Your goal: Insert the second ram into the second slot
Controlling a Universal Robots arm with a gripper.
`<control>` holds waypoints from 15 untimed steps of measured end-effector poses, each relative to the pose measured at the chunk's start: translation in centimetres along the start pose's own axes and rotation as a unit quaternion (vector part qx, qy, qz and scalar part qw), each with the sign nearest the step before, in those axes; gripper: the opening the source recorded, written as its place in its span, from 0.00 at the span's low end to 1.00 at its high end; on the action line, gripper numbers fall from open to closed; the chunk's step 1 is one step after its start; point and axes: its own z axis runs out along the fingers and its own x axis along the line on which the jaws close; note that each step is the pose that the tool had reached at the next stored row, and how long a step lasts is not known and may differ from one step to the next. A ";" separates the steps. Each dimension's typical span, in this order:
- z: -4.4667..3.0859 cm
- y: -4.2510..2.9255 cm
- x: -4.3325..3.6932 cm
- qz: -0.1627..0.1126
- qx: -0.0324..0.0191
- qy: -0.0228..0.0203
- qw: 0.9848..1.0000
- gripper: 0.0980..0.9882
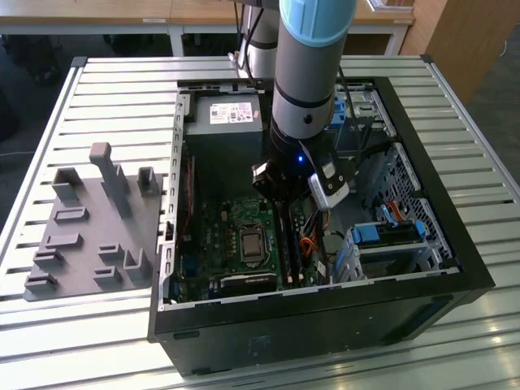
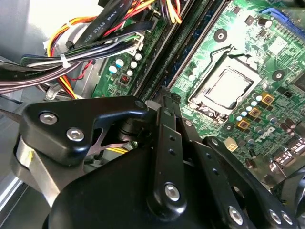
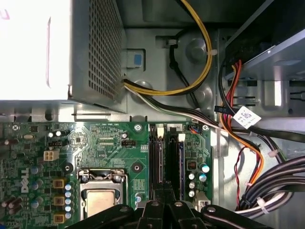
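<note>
My gripper [image 3: 164,188] hangs low inside the open computer case [image 1: 455,268], over the memory slots [image 3: 156,157] beside the processor socket [image 3: 101,193]. Its two black fingers [image 2: 166,102] are pressed together with nothing visible between them. Just past the fingertips, a ram stick with a blue edge [image 3: 180,160] stands upright in one of the slots. I cannot tell whether it is the second ram or whether it is fully seated. In the exterior view the arm's wrist [image 1: 296,166] covers the upper part of the slots [image 1: 290,252].
The power supply [image 1: 231,122] fills the case's far corner. Bundled cables [image 3: 248,157] run beside the slots, and the drive bays with light-blue latches [image 1: 382,236] stand at the exterior view's right. A grey fixture block [image 1: 93,223] lies on the slatted table outside the case.
</note>
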 end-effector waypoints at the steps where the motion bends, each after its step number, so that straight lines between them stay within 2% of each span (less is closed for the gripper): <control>1: 0.07 0.01 0.03 0.000 0.000 0.000 1.000 0.01; 10: 0.94 0.05 0.26 0.000 0.000 0.000 1.000 0.01; 15: 0.95 0.06 0.27 0.000 0.000 0.000 1.000 0.01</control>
